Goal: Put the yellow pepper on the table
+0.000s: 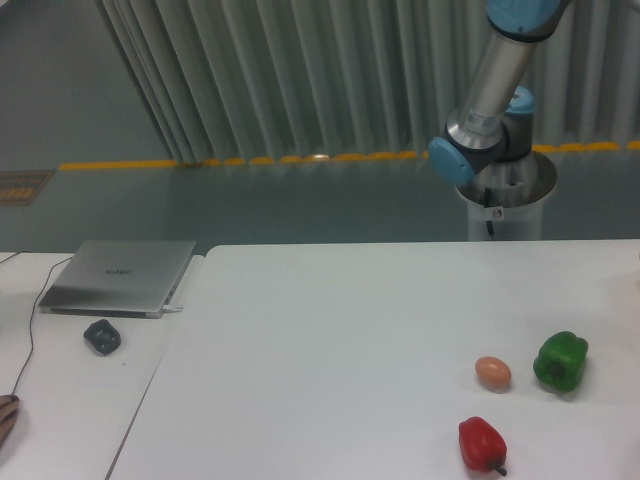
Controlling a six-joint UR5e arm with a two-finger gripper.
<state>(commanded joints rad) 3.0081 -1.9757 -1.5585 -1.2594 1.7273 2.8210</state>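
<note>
The yellow pepper is out of view. The large white table [330,340] fills the lower right of the camera view. Only part of my arm [495,90] shows at the top right, rising out of the frame above its white base [505,195]. The gripper itself is out of view.
A green pepper [561,361], an egg [492,372] and a red pepper [482,444] lie at the table's right front. On the narrower desk at left sit a closed laptop [120,276], a dark small object [102,336] and a cable [28,345]. A fingertip [6,412] shows at the left edge.
</note>
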